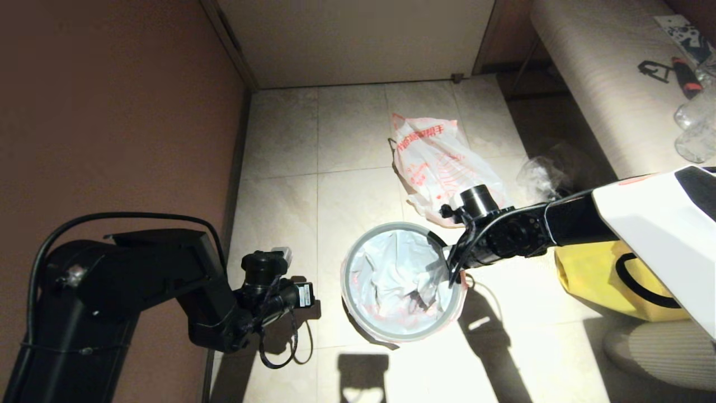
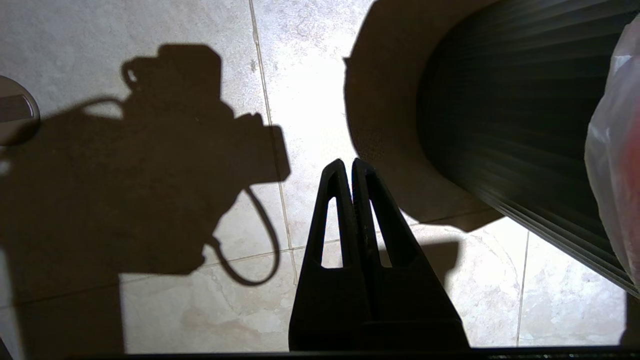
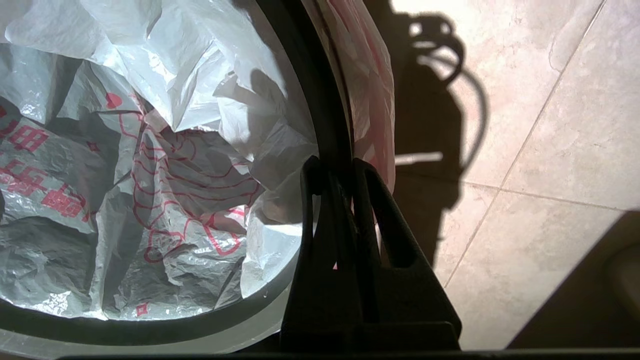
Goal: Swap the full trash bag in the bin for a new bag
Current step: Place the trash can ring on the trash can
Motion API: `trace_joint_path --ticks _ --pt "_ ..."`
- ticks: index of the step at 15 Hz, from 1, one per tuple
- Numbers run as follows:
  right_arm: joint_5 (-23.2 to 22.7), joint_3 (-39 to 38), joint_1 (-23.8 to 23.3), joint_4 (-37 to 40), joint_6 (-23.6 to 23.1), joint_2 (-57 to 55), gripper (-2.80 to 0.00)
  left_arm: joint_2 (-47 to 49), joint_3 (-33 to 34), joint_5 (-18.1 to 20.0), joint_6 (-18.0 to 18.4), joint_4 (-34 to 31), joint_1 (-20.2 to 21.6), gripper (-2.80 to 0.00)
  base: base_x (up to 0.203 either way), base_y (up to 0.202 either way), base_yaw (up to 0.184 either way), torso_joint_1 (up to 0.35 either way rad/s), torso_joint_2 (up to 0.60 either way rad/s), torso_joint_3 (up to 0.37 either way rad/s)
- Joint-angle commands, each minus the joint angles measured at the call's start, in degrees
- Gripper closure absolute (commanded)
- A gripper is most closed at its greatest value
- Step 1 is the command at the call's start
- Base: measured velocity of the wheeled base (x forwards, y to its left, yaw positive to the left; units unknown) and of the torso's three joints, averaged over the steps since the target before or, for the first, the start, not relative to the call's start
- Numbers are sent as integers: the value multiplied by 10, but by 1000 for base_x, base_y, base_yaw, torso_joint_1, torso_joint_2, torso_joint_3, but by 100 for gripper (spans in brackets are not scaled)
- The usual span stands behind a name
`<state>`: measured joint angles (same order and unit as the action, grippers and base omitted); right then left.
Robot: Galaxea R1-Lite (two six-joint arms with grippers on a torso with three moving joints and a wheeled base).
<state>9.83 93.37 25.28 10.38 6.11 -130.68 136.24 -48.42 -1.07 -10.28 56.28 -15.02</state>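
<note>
The bin (image 1: 348,280) stands on the tiled floor, lined by the new bag (image 1: 391,274), a cloudy white film with red print (image 3: 175,165) whose edge is folded over the hoop rim (image 3: 320,100). My right gripper (image 1: 447,268) is at the bin's right rim, shut (image 3: 334,167) on the new bag's edge there, with a pink sliver of film between the fingers. The full trash bag (image 1: 430,162), white with bold red print, lies on the floor behind the bin. My left gripper (image 1: 309,302) hangs shut and empty (image 2: 347,162) just left of the bin's black wall (image 2: 500,125).
A yellow tote (image 1: 604,280) sits right of the bin under my right arm. A small clear wrinkled bag (image 1: 540,173) lies by a beige bench (image 1: 604,84). A brown wall (image 1: 112,112) runs along the left. A round pale base (image 1: 654,347) is at lower right.
</note>
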Motion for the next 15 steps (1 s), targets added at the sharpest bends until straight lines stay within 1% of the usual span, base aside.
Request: trace_joint_path --ticks 1,3,6,7,8,11,12,14,15 --pt "0 1 4 -3 0 -6 0 1 0 0 -1 3 0 0 0 0 0 0 0 0" --pt "0 6 7 -3 0 -6 0 1 0 -5 -1 3 0 0 0 0 0 0 0 0" --pt "2 6 7 -4 0 -13 0 1 0 0 -1 3 0 0 0 0 0 0 0 0" --pt "10 4 7 -19 0 -13 -280 1 0 0 -1 3 0 0 0 0 0 0 0 0" --pt "16 3 7 -34 0 -14 -280 1 0 0 -1 3 0 0 0 0 0 0 0 0" --pt "17 -19 9 -39 1 14 -280 2 0 0 4 3 0 0 0 0 0 0 0 0" --pt "15 -37 10 -39 1 36 -280 6 1 -3 12 3 -1 0 0 0 0 0 0 0" --pt "10 -85 12 -41 4 95 -280 4 3 -7 16 3 -1 0 0 0 0 0 0 0" --pt "-5 -119 15 -42 10 132 -280 1 3 -9 16 3 -1 0 0 0 0 0 0 0"
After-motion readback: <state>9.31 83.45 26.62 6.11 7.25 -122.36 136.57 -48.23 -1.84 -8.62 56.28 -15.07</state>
